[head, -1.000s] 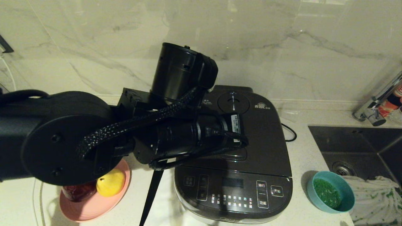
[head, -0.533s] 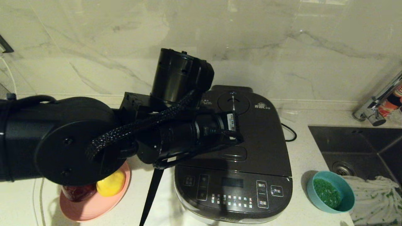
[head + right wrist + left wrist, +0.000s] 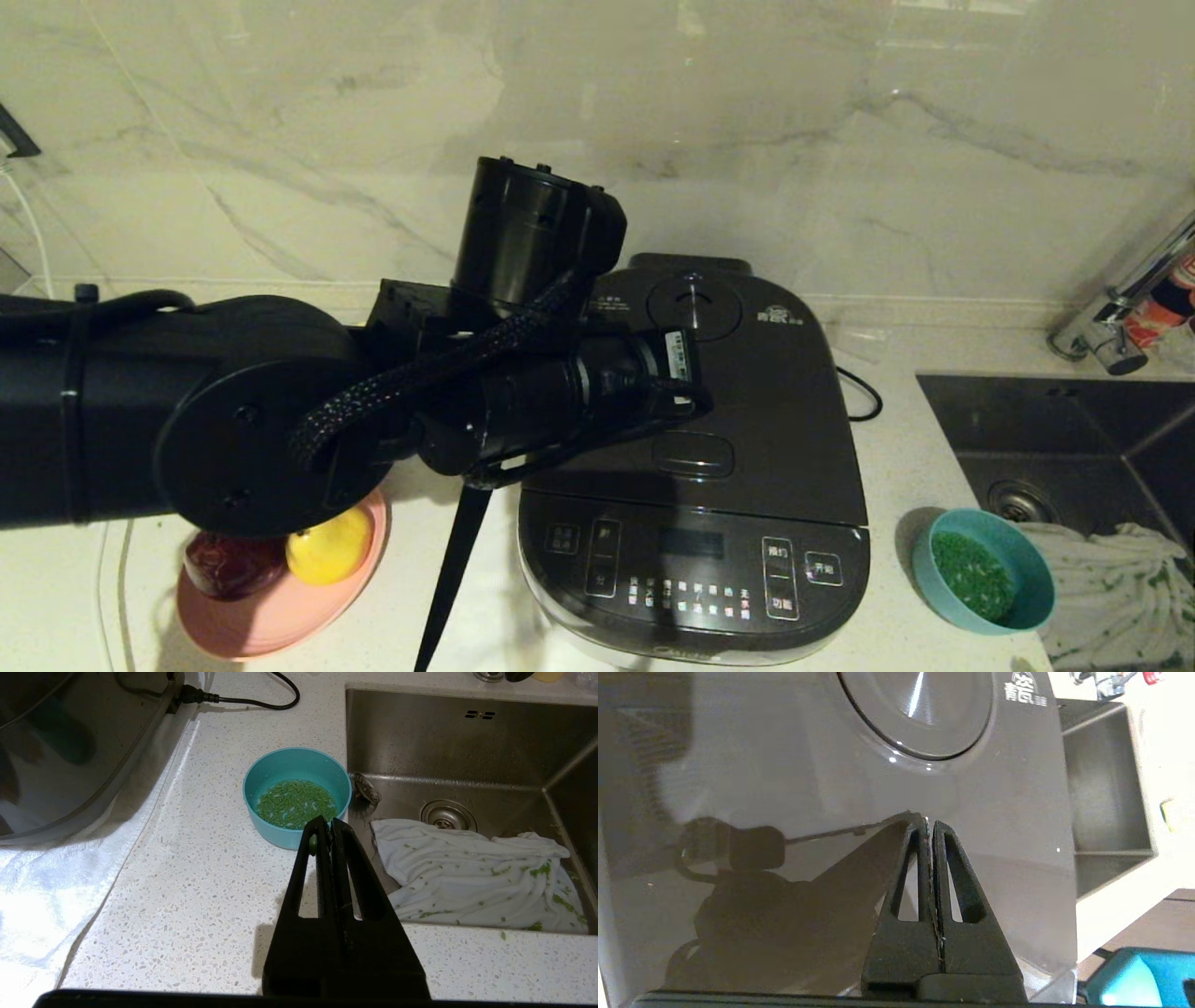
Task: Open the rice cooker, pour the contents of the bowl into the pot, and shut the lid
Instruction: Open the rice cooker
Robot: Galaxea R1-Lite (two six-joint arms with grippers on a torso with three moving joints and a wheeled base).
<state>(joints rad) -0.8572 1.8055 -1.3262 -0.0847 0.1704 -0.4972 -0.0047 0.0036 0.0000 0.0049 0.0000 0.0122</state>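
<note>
A: Hovering over the closed lid (image 3: 738, 392), the left gripper (image 3: 930, 823) has its jaws pressed together, holding nothing. In the left wrist view the tips sit just above the glossy top, with the round steam vent (image 3: 920, 709) at about twelve o'clock from them.

B: And the release button (image 3: 693, 455)?

A: In the head view it lies on the lid's front half, at roughly five o'clock from the wrist end of the left arm, near but apart. Its long axis runs three to nine o'clock, parallel to the control panel (image 3: 691, 569). My reading is that the coming move turns on that offset: the closed tips need to travel toward the front of the rice cooker (image 3: 695, 467) and come down on the button.

B: Which arm is nearer?

A: The left, clearly. The right gripper (image 3: 327, 823) is also shut and empty, parked above the counter (image 3: 187, 882). The teal bowl (image 3: 296, 794) sits at about ten o'clock from its tips, right beside the sink (image 3: 467, 746).

B: The bowl's contents?

A: The green bits (image 3: 296, 803) are in the bowl, which stands upright on the counter at about four o'clock from the cooker in the head view, well apart from the left arm. The pot is hidden under the lid.

B: So opening isn't done yet.

A: No, I judge the task is at its first step.
</note>
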